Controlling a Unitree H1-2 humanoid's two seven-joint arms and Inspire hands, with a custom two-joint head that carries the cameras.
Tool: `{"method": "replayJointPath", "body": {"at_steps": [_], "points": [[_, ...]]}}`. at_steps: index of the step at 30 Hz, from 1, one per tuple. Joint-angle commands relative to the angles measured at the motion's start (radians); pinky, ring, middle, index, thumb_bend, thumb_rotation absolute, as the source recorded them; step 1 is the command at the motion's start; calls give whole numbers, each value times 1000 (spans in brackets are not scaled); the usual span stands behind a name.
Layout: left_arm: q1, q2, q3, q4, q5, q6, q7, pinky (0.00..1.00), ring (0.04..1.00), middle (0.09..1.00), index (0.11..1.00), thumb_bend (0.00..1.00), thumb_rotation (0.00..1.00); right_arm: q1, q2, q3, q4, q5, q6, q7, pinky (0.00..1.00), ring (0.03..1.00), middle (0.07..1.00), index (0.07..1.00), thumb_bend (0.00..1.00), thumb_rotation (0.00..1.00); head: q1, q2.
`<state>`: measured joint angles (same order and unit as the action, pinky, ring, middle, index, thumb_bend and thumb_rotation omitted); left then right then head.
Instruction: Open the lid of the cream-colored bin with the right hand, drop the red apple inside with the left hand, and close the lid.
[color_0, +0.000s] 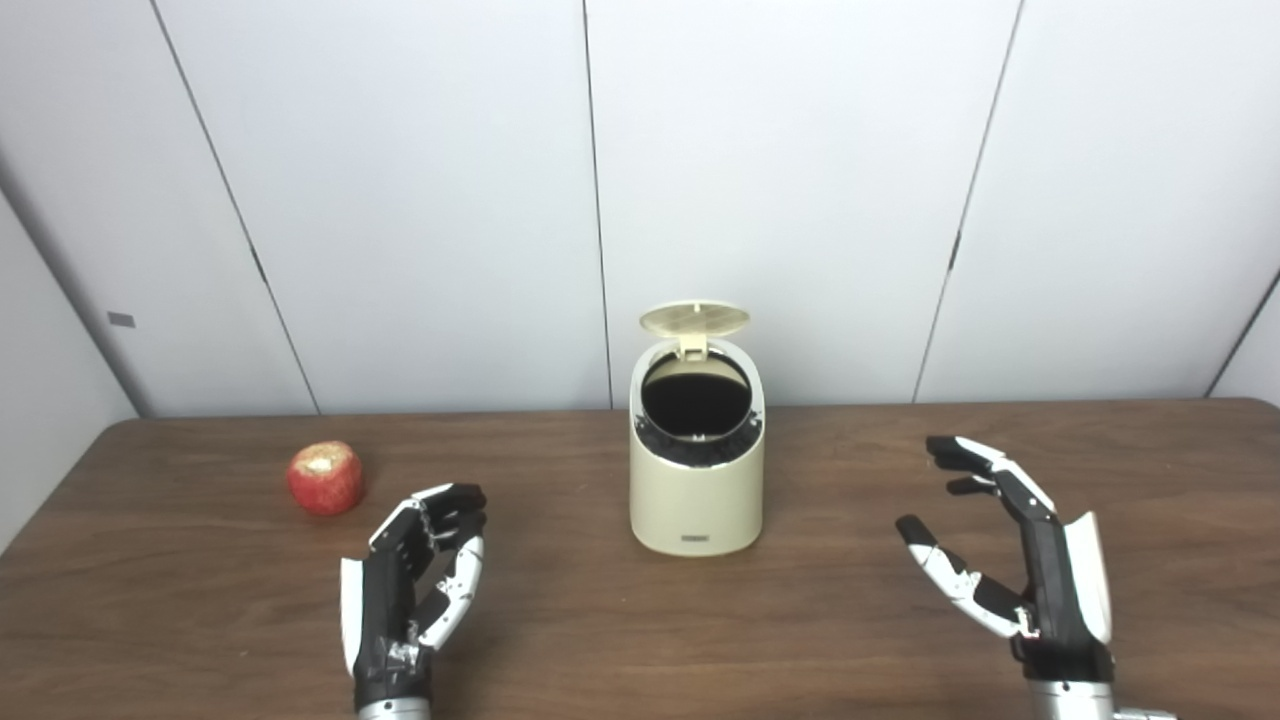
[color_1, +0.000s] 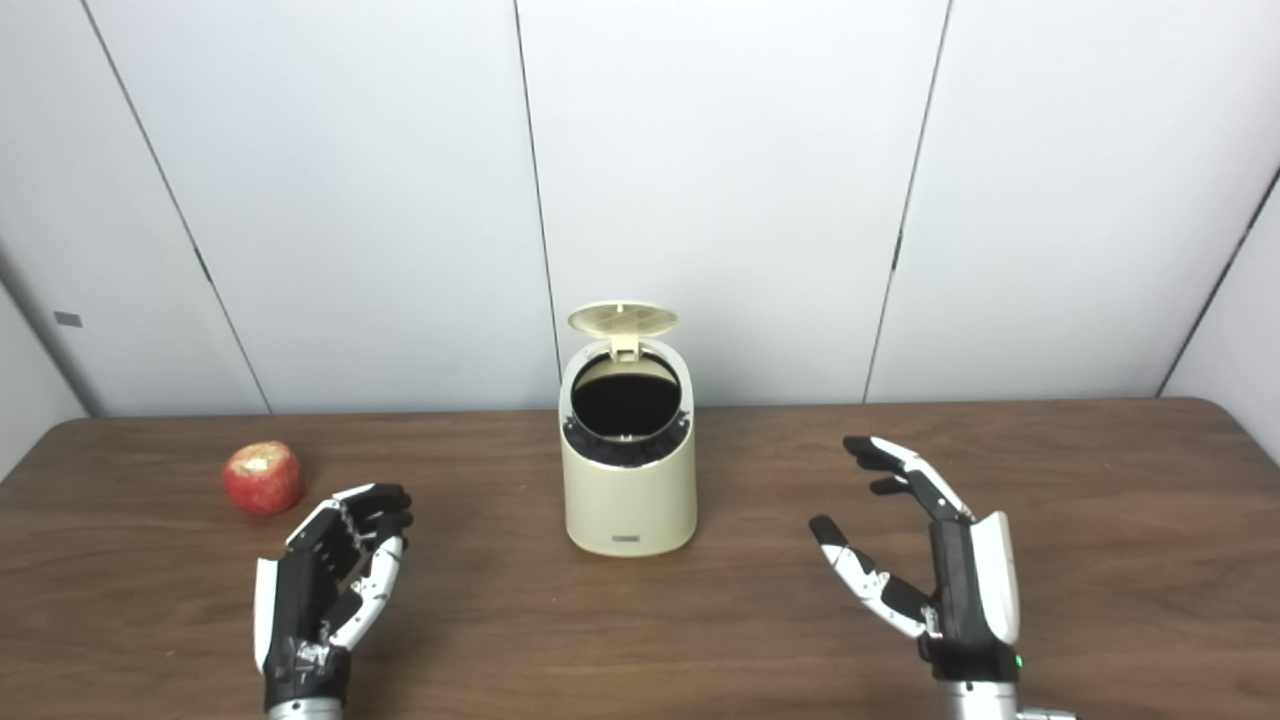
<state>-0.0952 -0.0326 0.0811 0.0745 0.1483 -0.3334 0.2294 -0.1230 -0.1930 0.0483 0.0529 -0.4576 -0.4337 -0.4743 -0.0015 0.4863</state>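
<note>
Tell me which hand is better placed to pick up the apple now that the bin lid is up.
Left. The left hand sits just beside the red apple, empty. The right hand is across the table, with the cream-colored bin, lid raised, standing between it and the apple.

Bright, even light from overhead fills both head views, leaving the pale wall panels (color_0: 780, 180) nearly shadowless and slightly washed out. The brown worktop (color_0: 640, 640) carries only soft, short shadows under the left hand (color_0: 415, 590) and right hand (color_0: 1010, 560), and a faint sheen runs along its far edge. A pale glare spot sits on the apple (color_0: 325, 478) beyond the left hand. Focus is mildly soft throughout; the open bin (color_0: 697, 490) mouth reads as solid black.
</note>
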Motion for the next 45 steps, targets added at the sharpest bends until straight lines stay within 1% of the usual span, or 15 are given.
{"method": "replayJointPath", "body": {"at_steps": [1, 6, 9, 11, 14, 15, 17, 20, 22, 27, 30, 34, 38, 40, 45], "points": [[8, 16, 4, 32, 1, -37, -1, 543, 616, 639, 629, 250, 161, 26, -11, 11, 26, -4, -36, -33, 567, 676, 706, 703, 267, 296, 2, 1], [11, 20, 4, 28, 15, -44, 4, 545, 613, 638, 627, 252, 159, 28, -8, 15, 25, 6, -35, -31, 576, 684, 710, 705, 266, 323, 8, 8], [13, 54, -16, 4, 195, -45, 48, 528, 608, 642, 634, 279, 191, 31, -3, 7, 25, -16, -35, -32, 585, 687, 714, 702, 265, 349, 6, 9], [9, 78, -27, -17, 316, -54, 89, 501, 606, 647, 640, 412, 190, 32, 1, -1, 26, -19, -33, -23, 589, 688, 714, 699, 266, 368, 14, 9], [3, 100, -35, -68, 427, -39, 122, 536, 644, 676, 678, 640, 168, 35, 6, -12, 26, -26, -25, -11, 596, 691, 716, 701, 261, 383, 20, 9], [5, 110, -34, -116, 485, 9, 112, 542, 649, 680, 683, 666, 163, 36, 8, -15, 25, -26, -21, -5, 597, 692, 717, 701, 260, 385, 20, 10], [10, 125, -30, -193, 581, 98, 91, 577, 676, 711, 731, 830, 207, 39, 11, -19, 20, -26, -13, 6, 606, 699, 724, 703, 257, 356, 19, 9], [4, 155, -18, -261, 695, 195, 85, 597, 711, 734, 775, 955, 270, 47, 21, -26, -4, -27, 26, 34, 608, 702, 725, 704, 260, 426, 24, 7], [-7, 170, -9, -285, 734, 246, 81, 606, 731, 752, 792, 986, 303, 49, 23, -30, -9, -30, 36, 44, 611, 704, 727, 706, 258, 429, 31, 5], [-53, 233, 30, -329, 756, 345, 41, 594, 771, 843, 864, 1000, 385, 45, 30, -43, 2, -23, 31, 54, 612, 704, 726, 706, 251, 259, 38, -2], [-80, 274, 40, -340, 768, 390, 4, 641, 814, 860, 874, 1000, 410, 43, 30, -45, 11, -25, 21, 53, 609, 702, 723, 703, 249, 296, 43, -6], [-116, 319, 42, -362, 778, 462, -64, 616, 825, 888, 887, 1000, 437, 43, 29, -46, 6, -24, 29, 58, 605, 699, 719, 701, 245, 316, 51, -8], [-158, 359, 38, -359, 784, 536, -137, 593, 810, 886, 887, 1000, 430, 40, 26, -49, 17, -16, 20, 63, 608, 698, 719, 706, 243, 277, 53, -8], [-176, 372, 30, -346, 794, 561, -161, 608, 814, 875, 880, 1000, 409, 38, 24, -48, 22, -7, 9, 65, 603, 694, 716, 703, 246, 306, 58, -7], [-222, 405, 9, -284, 796, 587, -183, 630, 810, 859, 862, 1000, 362, 42, 19, -55, 17, -2, 15, 76, 606, 697, 720, 707, 240, 293, 109, -8]]}}
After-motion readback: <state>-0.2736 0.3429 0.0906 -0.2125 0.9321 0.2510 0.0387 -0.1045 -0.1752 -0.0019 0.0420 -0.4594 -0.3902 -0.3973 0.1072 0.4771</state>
